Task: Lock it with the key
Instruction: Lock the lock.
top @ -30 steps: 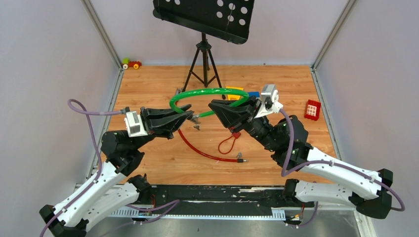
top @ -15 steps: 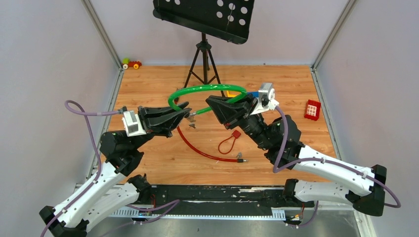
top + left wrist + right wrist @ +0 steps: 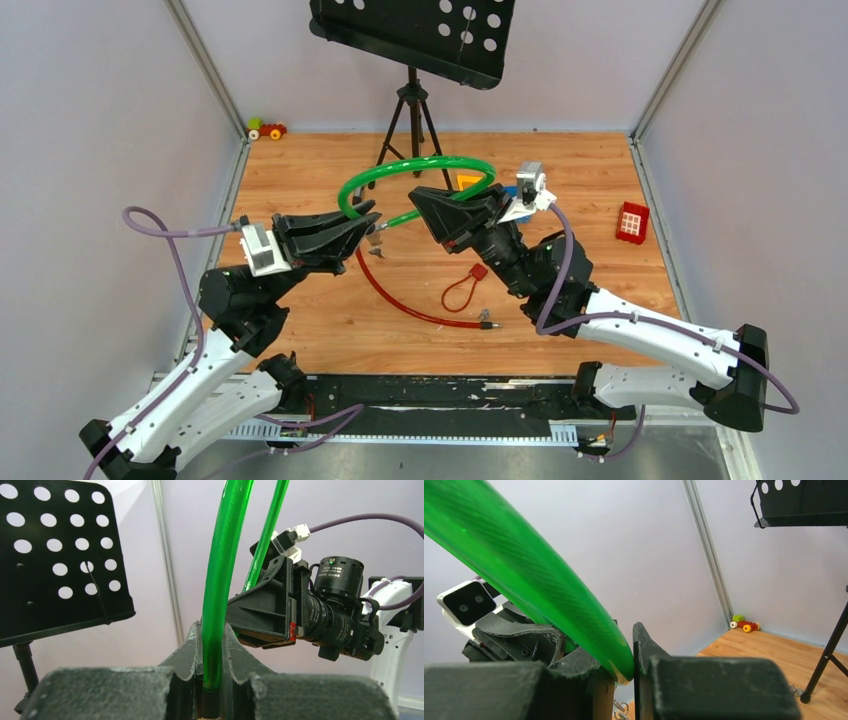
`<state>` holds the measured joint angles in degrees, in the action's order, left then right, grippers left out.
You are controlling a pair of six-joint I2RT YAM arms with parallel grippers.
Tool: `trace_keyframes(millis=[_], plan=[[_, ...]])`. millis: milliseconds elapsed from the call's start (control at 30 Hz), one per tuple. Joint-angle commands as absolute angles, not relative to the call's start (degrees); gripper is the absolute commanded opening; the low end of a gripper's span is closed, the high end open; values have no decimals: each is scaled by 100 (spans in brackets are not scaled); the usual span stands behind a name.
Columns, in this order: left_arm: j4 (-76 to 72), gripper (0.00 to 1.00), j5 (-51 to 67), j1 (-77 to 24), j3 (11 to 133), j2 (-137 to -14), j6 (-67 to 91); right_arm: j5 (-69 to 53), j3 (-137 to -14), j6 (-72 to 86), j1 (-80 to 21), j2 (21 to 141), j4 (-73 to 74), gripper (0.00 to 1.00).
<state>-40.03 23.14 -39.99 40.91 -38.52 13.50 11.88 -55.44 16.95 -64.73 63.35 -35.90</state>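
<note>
green cable [image 3: 415, 163] rises off the wooden table [image 3: 300, 170] in a loop, each end pinched by one arm. the left gripper [image 3: 372, 224] is closed tight on one end, just above its dark plug [image 3: 210, 705]. the right gripper [image 3: 421, 204] is clamped on the other end. their tips face each other near the middle of the scene, close but apart. the key [image 3: 375, 248] shows as a tiny silvery bit just below the left gripper's tips, between the two arms and above the table, nearer the left arm than the right. it seems to dangle downward, though it is too small to tell its exact axis or what it hangs from. neither gripper has hold of it. in my judgement, with both grippers full, the right one would have to let go of the cable and come in leftward and down to reach the key.
</note>
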Motion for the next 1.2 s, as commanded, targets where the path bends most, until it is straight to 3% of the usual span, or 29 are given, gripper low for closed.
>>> trace_keyframes(millis=[0,567,833,1167], plan=[[-4131,0,2865,-4148,4132,-3975,1513,210,-5467,2298,-6663,6882,-2931,0],[-4078,0,2830,-4148,4100,-3918,1436,-416,-5525,3338,-6662,7345,-2705,0],[-4026,0,2810,-4148,4071,-3880,1374,-231,-5392,3750,-6656,7200,-2690,19],[-4034,0,2818,-4147,4028,-3862,1397,-32,-5324,4222,-6651,6979,-2856,17]])
